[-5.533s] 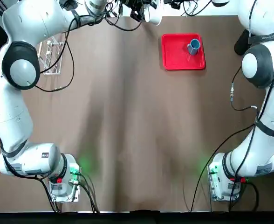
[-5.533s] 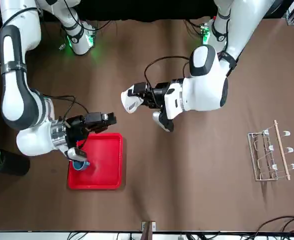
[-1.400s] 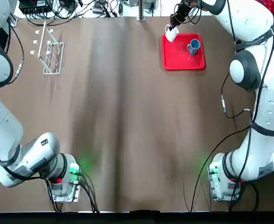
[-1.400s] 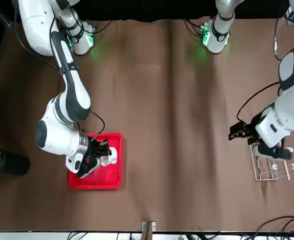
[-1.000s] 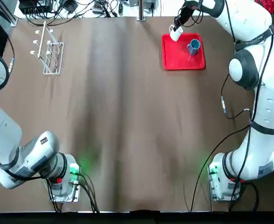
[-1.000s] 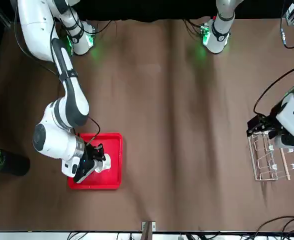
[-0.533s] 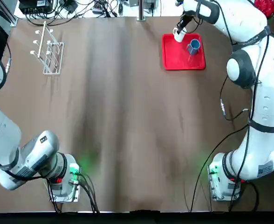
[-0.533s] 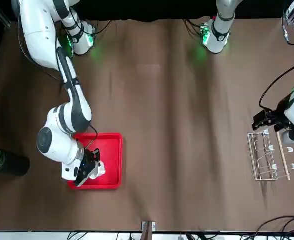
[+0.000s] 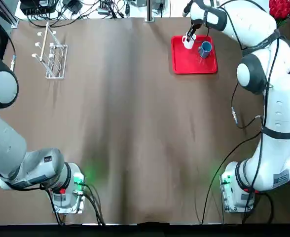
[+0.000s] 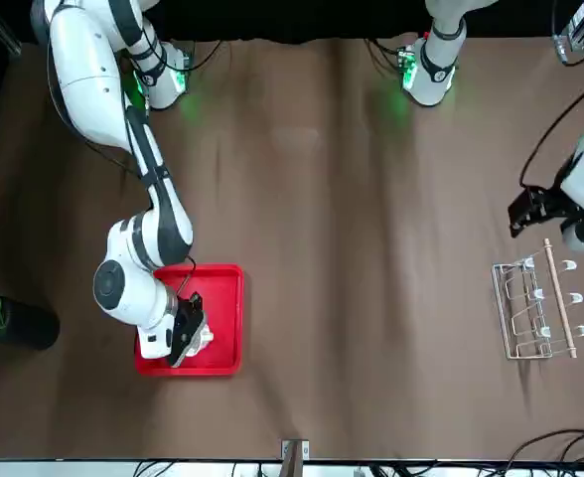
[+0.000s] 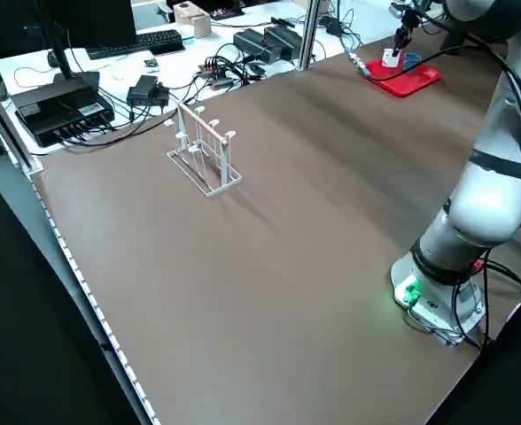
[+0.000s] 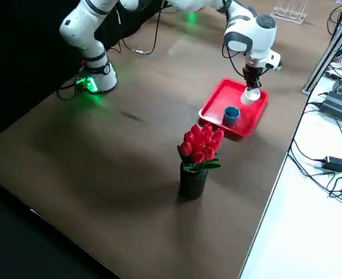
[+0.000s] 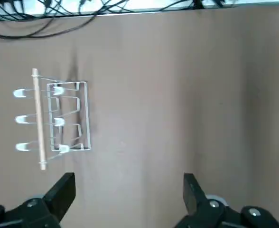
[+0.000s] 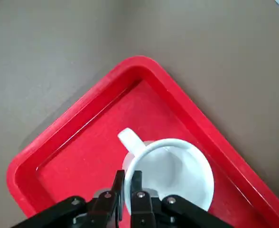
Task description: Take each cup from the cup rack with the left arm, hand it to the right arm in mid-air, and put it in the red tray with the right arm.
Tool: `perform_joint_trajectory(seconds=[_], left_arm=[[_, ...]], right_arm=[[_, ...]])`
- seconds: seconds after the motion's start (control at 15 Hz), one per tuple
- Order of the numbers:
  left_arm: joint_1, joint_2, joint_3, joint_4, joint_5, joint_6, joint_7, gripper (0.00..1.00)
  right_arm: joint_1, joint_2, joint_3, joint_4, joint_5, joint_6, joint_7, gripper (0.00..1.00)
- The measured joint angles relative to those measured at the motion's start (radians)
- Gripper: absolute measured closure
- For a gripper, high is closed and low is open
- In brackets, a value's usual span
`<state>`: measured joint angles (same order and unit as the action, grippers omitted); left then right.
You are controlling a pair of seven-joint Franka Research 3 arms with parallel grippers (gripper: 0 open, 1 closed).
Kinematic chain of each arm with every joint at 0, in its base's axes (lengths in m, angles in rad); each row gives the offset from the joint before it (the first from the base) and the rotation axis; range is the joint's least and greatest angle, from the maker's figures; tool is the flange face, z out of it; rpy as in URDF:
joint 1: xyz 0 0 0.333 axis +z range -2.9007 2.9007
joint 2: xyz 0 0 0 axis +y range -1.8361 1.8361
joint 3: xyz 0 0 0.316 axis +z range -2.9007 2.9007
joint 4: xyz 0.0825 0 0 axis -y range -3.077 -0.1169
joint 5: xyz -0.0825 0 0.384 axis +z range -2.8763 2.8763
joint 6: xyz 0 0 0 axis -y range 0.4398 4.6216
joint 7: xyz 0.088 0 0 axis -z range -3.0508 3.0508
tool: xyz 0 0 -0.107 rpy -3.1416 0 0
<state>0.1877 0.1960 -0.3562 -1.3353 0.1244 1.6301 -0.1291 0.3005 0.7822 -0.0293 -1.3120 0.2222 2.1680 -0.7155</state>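
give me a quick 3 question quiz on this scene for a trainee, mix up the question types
1. True or false: the cup rack has a cup hanging on it.
2. Which cup is the right end effector shut on? A) the blue cup B) the white cup C) neither
3. Fill in: both cups are over the red ____.

Key:
1. False. Its pegs are bare.
2. B. Its fingers pinch the white cup's rim above the tray, while the blue cup stands free beside it. The left end effector is open above the table near the rack.
3. tray
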Motion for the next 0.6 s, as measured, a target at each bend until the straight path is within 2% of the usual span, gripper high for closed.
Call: perform_joint_trajectory(seconds=[0.2,0.4,0.47,0.6], left_arm=[[-0.09,-0.027,0.111,-0.017,-0.086,-0.002,0.0,0.0],[-0.171,-0.08,0.203,-0.095,-0.119,0.024,0.0,0.0],[-0.192,-0.127,0.228,-0.161,-0.121,0.036,0.0,0.0],[-0.192,-0.156,0.231,-0.199,-0.122,0.037,0.0,0.0]], right_arm=[[0.001,0.003,0.0,-0.001,-0.005,0.0,0.007,0.91],[0.002,0.008,0.0,-0.01,-0.006,-0.001,0.017,0.91],[0.002,0.01,0.0,-0.015,-0.006,-0.001,0.03,0.91],[0.003,0.01,0.0,-0.019,-0.01,-0.001,0.048,0.91]])
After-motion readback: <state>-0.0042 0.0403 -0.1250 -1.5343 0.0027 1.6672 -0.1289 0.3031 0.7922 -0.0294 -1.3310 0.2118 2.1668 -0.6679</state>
